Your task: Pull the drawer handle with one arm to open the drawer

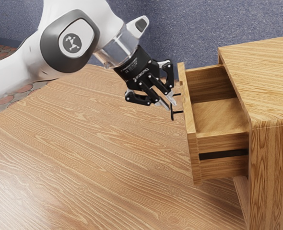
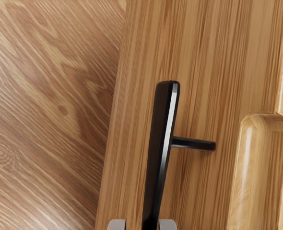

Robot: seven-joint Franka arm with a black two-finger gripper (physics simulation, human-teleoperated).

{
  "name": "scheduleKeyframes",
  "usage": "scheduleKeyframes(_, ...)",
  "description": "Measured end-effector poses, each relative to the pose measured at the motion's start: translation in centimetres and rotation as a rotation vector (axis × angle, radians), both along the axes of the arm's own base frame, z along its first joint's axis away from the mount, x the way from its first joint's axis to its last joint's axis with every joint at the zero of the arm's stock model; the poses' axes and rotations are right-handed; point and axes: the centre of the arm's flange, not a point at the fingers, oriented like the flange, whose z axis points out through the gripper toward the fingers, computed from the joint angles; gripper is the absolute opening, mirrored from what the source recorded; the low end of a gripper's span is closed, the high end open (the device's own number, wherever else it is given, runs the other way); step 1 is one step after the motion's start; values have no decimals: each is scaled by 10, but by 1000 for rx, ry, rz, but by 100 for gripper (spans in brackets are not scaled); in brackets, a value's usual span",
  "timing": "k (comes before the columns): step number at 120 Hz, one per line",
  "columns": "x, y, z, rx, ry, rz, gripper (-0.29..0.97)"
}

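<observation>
Arm (image 1: 45, 52): enters from the exterior view's upper left and slants down across the desk (image 1: 84, 158) toward the cabinet.
Hand (image 1: 164, 100): tilted and level with the handle. Its tips stand apart, straddling the bar with a gap on one side, so it is hooked rather than clamped.
Handle (image 2: 161, 153): black bar standing off the drawer front on short posts, which leaves room to hook behind it.
Drawer (image 1: 188, 120): stands well out of its slot, with bare wood inside.
Cabinet (image 1: 271, 96): at the exterior view's right.

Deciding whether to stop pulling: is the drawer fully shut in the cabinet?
No. In the exterior view the drawer juts well out of the cabinet, with its bare wooden floor showing.
</observation>
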Motion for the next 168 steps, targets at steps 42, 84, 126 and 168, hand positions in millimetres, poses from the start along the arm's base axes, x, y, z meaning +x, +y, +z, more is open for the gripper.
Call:
scheduleKeyframes(42, -9, 12, 2, 5, -3, 16, -2)
scheduleKeyframes(84, -9, 33, -2, 8, 6, 51, -2)
scheduleKeyframes(126, -16, 41, -3, 9, 11, 60, -2)
scheduleKeyframes(168, -26, 43, 0, 9, 10, 59, -2)
